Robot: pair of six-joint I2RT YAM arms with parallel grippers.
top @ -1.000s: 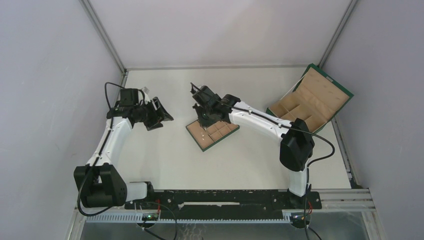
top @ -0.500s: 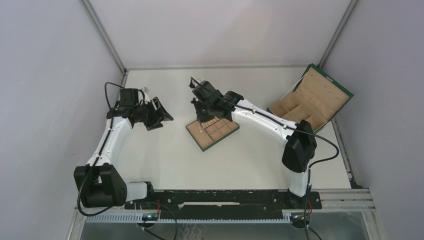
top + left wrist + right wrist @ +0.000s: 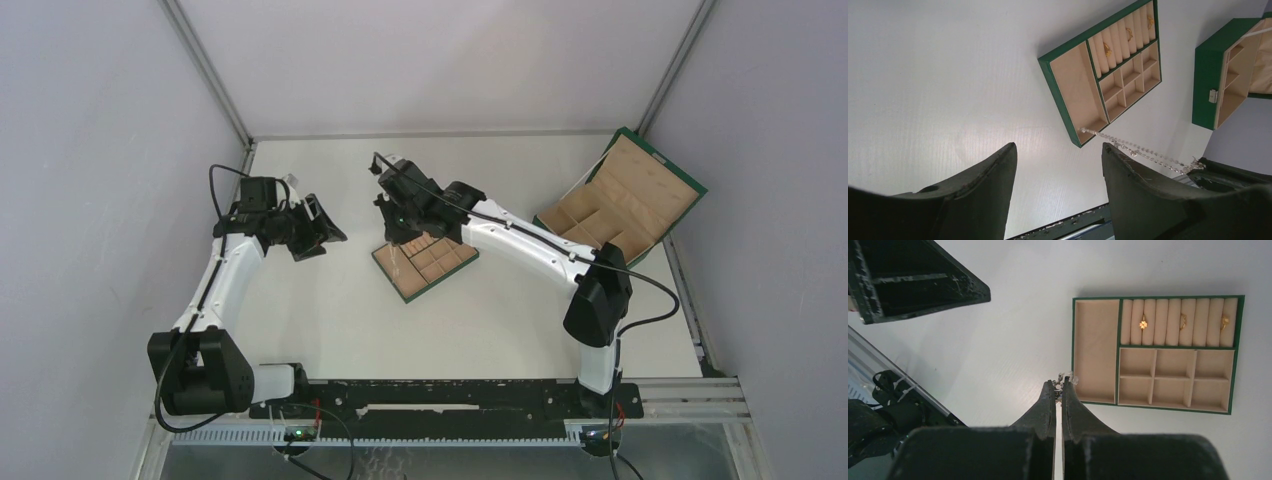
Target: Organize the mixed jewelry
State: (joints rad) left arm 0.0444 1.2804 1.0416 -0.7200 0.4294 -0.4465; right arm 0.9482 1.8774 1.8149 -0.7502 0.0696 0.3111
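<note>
Right wrist view: a silvery chain (image 3: 1067, 378) is pinched between the tips of the right gripper (image 3: 1058, 387), whose fingers are pressed together on it, with only a sparkly bit showing just above them. From the left wrist view the same chain (image 3: 1138, 149) hangs stretched in a thin slanted line from that gripper, and its free end lies over the near corner of the long compartment of a tan tray (image 3: 1063, 107) with a green edge. Whether the end touches the lining cannot be told.

Three small gold rings (image 3: 1182, 321) sit in the padded ring rolls of the tray (image 3: 1158, 297), spaced apart along the row. The six square compartments below them hold nothing.

Seen from the top external view, the right gripper (image 3: 393, 218) is over the left end of the tray (image 3: 440, 268), near the middle of the table (image 3: 330, 300). The left gripper (image 3: 322, 230) hangs well to the left of the tray with its fingers (image 3: 993, 175) spread apart and nothing between them. A large green box (image 3: 625, 205) with tan lining stands open at the right edge of the table, well apart from the tray.
</note>
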